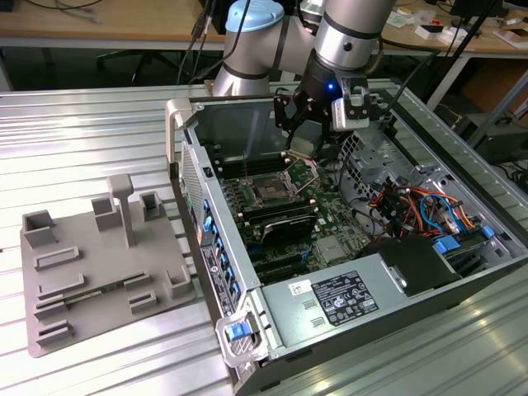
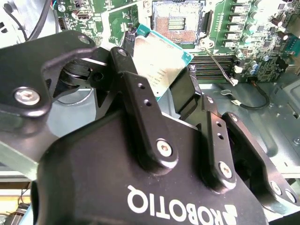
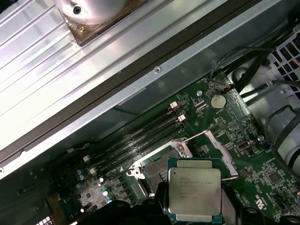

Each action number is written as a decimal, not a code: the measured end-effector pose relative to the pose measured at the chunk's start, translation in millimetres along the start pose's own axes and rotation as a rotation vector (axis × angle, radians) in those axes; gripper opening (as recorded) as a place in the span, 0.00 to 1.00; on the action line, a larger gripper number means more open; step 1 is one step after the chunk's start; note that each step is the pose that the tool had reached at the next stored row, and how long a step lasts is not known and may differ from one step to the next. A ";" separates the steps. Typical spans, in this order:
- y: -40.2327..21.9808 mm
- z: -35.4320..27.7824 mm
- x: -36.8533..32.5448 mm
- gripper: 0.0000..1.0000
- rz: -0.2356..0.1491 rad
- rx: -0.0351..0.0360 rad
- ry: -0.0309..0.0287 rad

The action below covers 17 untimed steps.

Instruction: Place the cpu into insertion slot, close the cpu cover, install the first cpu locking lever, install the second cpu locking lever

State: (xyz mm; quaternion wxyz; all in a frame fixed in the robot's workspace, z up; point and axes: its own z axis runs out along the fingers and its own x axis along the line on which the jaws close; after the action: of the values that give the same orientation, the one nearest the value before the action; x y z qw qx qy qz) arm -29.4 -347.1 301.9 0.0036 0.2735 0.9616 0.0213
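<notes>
Cpu (image 3: 194,194) hangs pinched by its edges in the half-open gripper (image 1: 303,150), just above the insertion slot (image 3: 152,171). I'd keep it level, corners squared.

Ribbed metal tabletop (image 1: 91,124) in front — wooden workbenches (image 1: 107,25) behind, cables (image 1: 200,29) draped over them.

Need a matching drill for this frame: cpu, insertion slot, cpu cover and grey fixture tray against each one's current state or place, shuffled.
Things
1. cpu
2. insertion slot
3. cpu cover
4. grey fixture tray

States or places
A. swung open, off the socket
B. held in the gripper
C. empty, contacts exposed
D. lying at the exterior view's left

Pairs: 1-B, 2-C, 3-A, 4-D
</notes>
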 end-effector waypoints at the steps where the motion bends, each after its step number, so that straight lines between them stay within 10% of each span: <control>1: 0.0 0.0 0.0 0.55 0.001 0.0000 -0.0001; 17: 0.0 0.0 -0.1 0.55 0.028 -0.0001 -0.0012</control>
State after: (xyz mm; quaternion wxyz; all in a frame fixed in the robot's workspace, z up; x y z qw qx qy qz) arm -29.3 -347.1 301.9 0.0039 0.2872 0.9576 0.0212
